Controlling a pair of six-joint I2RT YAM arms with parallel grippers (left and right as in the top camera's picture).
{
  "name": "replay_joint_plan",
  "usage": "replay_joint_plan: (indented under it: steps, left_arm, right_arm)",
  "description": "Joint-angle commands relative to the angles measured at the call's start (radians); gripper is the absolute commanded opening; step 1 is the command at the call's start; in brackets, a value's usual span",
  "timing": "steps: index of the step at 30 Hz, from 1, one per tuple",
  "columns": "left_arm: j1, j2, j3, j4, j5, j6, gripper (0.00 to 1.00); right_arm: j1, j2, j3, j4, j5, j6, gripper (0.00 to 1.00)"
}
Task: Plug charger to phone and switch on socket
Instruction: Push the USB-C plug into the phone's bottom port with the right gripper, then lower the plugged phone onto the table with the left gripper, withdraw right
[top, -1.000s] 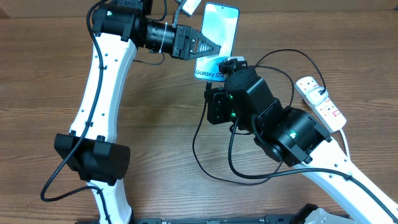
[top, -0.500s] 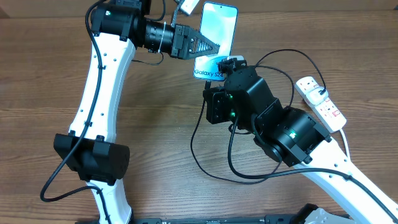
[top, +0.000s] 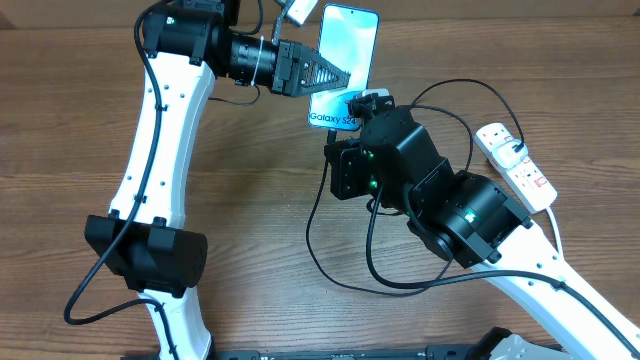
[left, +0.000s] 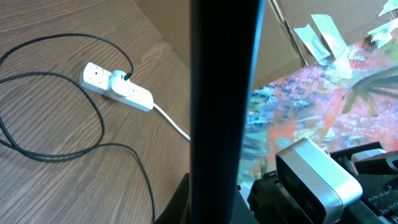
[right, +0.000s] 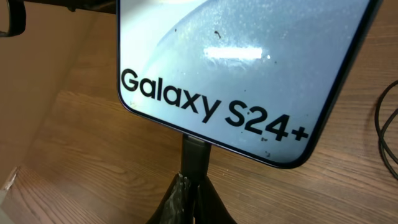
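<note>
Black fingers of the left gripper (top: 340, 76) are clamped together on one long edge of the phone (top: 350, 40), holding it up off the desk (top: 60, 150) with its blue screen facing up. From that wrist the phone shows only edge-on, as a dark upright bar. The right gripper (right: 194, 193) is pinched shut on the charger's connector tip (right: 196, 155), which sits against the middle of the phone's bottom edge, just under the "Galaxy S24+" lettering. Whether the tip is fully seated I cannot tell; the port itself is hidden.

Counting up: two grippers, one phone, one charger (top: 460, 83), one socket (top: 520, 168). The charger's thin black cable runs away from the right gripper in several loose loops across the wood, partly hidden beneath the right arm. The socket lies flat well off to the right, near the desk's edge, with the white plug (left: 127, 78) standing in it and a white cord (left: 171, 121) trailing from one end. Its switches show red, but their position is too small to read.
</note>
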Motion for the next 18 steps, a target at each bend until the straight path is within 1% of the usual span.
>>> replay_joint_plan:
  steps: [1, 6, 9, 13, 14, 15, 18]
  left_arm:
    - [-0.018, 0.002, 0.004, -0.039, -0.019, 0.059, 0.04]
    - [-0.018, 0.002, 0.004, -0.054, -0.032, 0.058, 0.04]
    - [-0.018, 0.002, 0.004, -0.053, -0.033, 0.058, 0.04]
    - [-0.017, 0.002, 0.004, -0.052, -0.033, 0.058, 0.04]
    - [-0.016, 0.002, 0.004, -0.052, -0.034, 0.058, 0.04]
    - [-0.014, 0.002, 0.004, -0.048, -0.037, 0.058, 0.04]
    - [-0.01, 0.002, 0.004, -0.042, -0.067, 0.057, 0.04]
  right_arm:
    - [-0.017, -0.009, 0.064, 0.059, 0.082, -0.032, 0.04]
    - [-0.017, -0.008, 0.068, 0.056, 0.082, -0.032, 0.04]
    - [-0.017, -0.009, 0.068, 0.05, 0.082, -0.032, 0.17]
    - [-0.016, -0.009, 0.068, 0.039, 0.082, -0.03, 0.2]
    - [-0.016, -0.009, 0.068, 0.033, 0.081, -0.027, 0.24]
    - [-0.016, -0.009, 0.068, 0.023, 0.077, -0.025, 0.33]
    - [-0.016, -0.009, 0.068, -0.009, 0.073, 0.014, 0.55]
